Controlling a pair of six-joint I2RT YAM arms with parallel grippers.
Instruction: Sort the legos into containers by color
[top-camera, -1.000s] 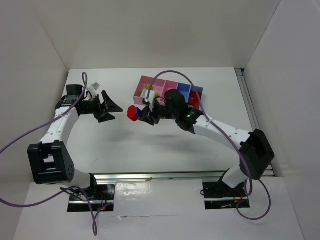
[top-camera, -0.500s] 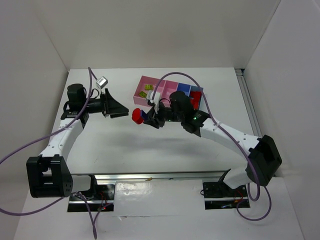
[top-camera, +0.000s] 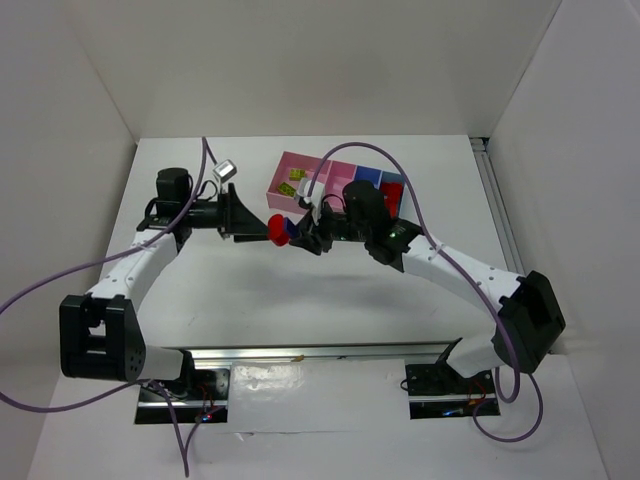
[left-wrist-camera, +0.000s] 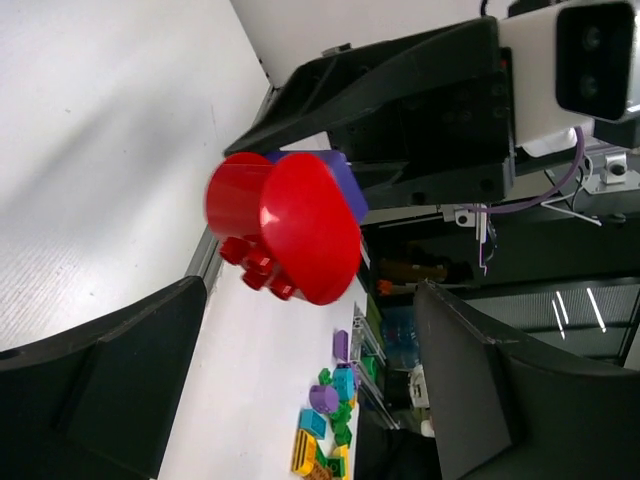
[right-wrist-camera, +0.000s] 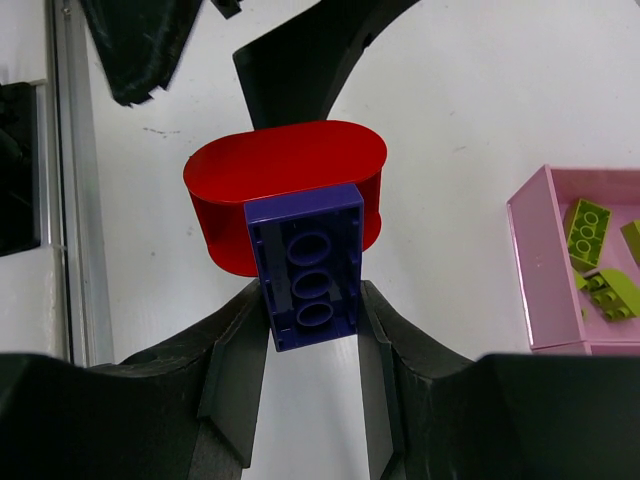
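Observation:
My right gripper (top-camera: 298, 233) is shut on a dark blue lego (right-wrist-camera: 310, 265) with a red rounded lego (right-wrist-camera: 285, 205) stuck to its far end. It holds them above the table, in front of the containers (top-camera: 283, 178). My left gripper (top-camera: 250, 216) is open and faces the red lego (top-camera: 273, 230) from the left, very close. In the left wrist view the red lego (left-wrist-camera: 290, 225) hangs just beyond my two spread fingers (left-wrist-camera: 100, 390), not between them. Lime-green legos (right-wrist-camera: 588, 230) lie in the large pink bin (right-wrist-camera: 540, 320). Red legos (top-camera: 392, 190) sit in the right-end compartment.
White walls close the table at the back and both sides. Purple cables loop over both arms. The smaller pink (top-camera: 343, 172) and blue (top-camera: 368, 177) compartments lie behind my right arm. A heap of mixed coloured bricks (left-wrist-camera: 335, 420) shows far off in the left wrist view.
My left arm has swung right, bringing its open gripper up to the red lego. My right gripper has shifted slightly right, still holding the joined blue and red legos.

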